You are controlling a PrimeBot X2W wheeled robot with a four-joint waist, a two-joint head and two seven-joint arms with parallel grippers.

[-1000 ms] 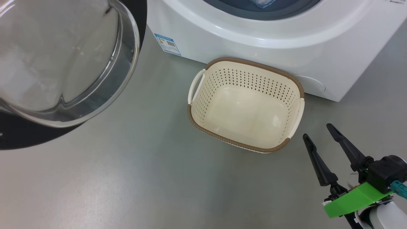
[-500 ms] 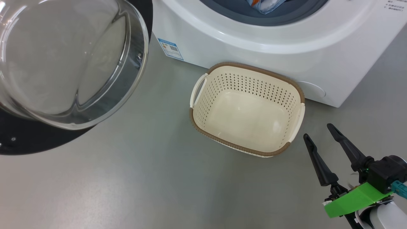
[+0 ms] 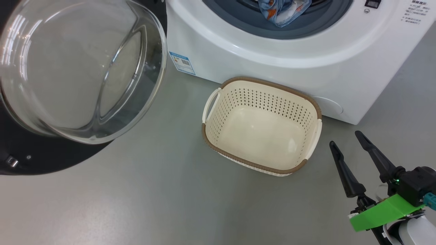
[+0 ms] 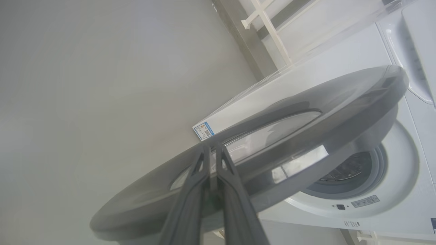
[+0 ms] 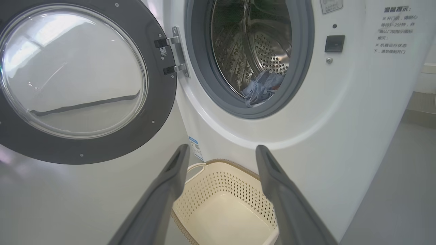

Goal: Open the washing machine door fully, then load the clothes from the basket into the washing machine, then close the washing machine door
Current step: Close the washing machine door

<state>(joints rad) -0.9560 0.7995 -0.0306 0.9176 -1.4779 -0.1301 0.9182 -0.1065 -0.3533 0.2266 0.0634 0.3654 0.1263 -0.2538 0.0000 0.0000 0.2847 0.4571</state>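
The washing machine (image 3: 272, 64) stands with its door (image 3: 41, 160) swung open to the left, glass bulge facing me. Light blue clothes (image 3: 282, 10) with orange prints lie at the mouth of the drum, and show as clothes (image 5: 260, 90) in the right wrist view. The cream basket (image 3: 259, 166) sits on the floor before the machine with nothing in it. My right gripper (image 3: 344, 139) is open, to the right of the basket and apart from it. My left gripper (image 4: 213, 148) is shut, tips at the outer face of the door (image 4: 306, 112); whether they touch is blurred.
Grey floor (image 3: 153, 204) spreads in front of the basket and under the open door. A blue label sticker (image 3: 182, 63) marks the machine's lower left corner. The door's hinge (image 5: 175, 51) sits at the left of the drum opening.
The head camera has tilted up, so everything sits lower in the picture and more of the drum mouth and clothes shows. The door's edge shows slightly further right. My right gripper has risen a little and stays open.
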